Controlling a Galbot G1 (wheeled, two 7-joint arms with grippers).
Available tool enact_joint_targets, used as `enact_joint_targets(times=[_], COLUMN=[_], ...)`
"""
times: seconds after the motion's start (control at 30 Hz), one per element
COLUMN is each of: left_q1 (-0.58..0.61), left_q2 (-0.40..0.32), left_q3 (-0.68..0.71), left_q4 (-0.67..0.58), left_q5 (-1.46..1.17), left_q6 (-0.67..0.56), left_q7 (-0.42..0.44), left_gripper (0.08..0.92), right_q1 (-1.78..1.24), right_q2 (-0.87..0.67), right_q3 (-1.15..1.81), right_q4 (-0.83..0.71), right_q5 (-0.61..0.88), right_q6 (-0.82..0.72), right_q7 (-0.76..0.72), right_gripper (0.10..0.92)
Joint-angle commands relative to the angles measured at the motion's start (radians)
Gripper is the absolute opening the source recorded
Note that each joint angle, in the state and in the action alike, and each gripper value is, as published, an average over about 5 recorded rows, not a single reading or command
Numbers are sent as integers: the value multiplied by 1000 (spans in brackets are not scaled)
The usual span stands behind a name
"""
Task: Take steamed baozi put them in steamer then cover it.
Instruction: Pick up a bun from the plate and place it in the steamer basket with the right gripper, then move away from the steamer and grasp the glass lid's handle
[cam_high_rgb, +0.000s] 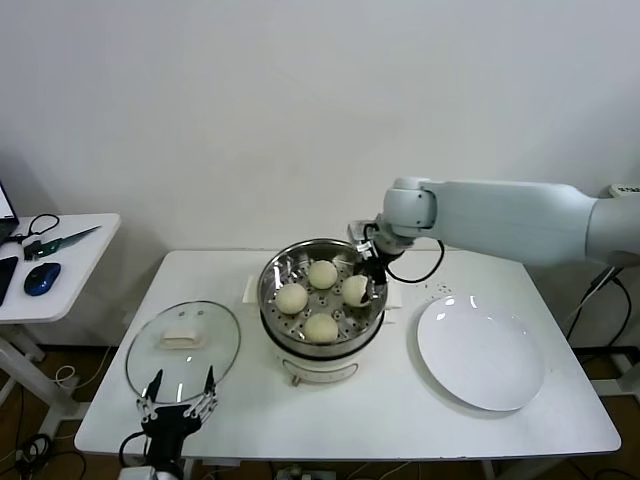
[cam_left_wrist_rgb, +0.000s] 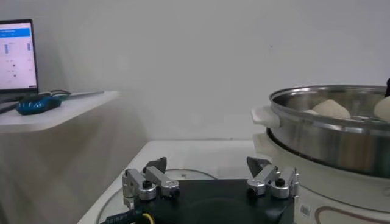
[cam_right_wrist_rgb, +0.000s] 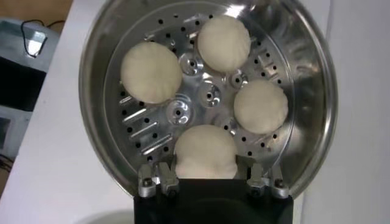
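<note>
Jaws of right gripper (cam_right_wrist_rgb: 206, 178) are squeezing 1 baozi (cam_right_wrist_rgb: 206, 152) in steamer (cam_high_rgb: 272, 272), w/ 4 baozi inside. Left gripper (cam_high_rgb: 179, 384) is hanging wide open by cover (cam_high_rgb: 183, 350) on bench (cam_high_rgb: 400, 410).

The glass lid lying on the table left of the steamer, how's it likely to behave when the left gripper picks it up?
The cover looks rigid, probably fairly heavy for its size and breakable if dropped, being glass with a metal rim. Its smooth dome likely slips under fingers, so the white handle seems the safer hold. Gripped only there, it may swing or tilt. The left gripper hovers open at its near edge.
</note>
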Motion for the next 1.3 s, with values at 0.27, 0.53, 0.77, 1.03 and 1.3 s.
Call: enact_joint_targets(times=[0.27,0.53,0.77,1.03,1.3], left_q1=[0,0,-4,-27,-86], left_q2=[-1,-3,-3,12,36], left_q3=[-4,-2,-7,0,2], left_q4=[-3,-10,-26,-39,-39], left_q5=[-7,-7,-3,-28,-16], left_q6=[0,9,41,82,143], left_q7=[0,2,2,1,26], left_gripper=[823,823,823,823,823], right_q1=[-64,67,68,-415,-1062], right_q2=[16,-73,-279,-555,-705], right_q3=[38,85,342,899,1444], right_q4=[-33,0,57,155,270], right_q5=[-26,93,188,165,125], right_q6=[-5,64,-16,8,154], right_q7=[7,-64,94,537,728], right_gripper=[679,818,823,823,823])
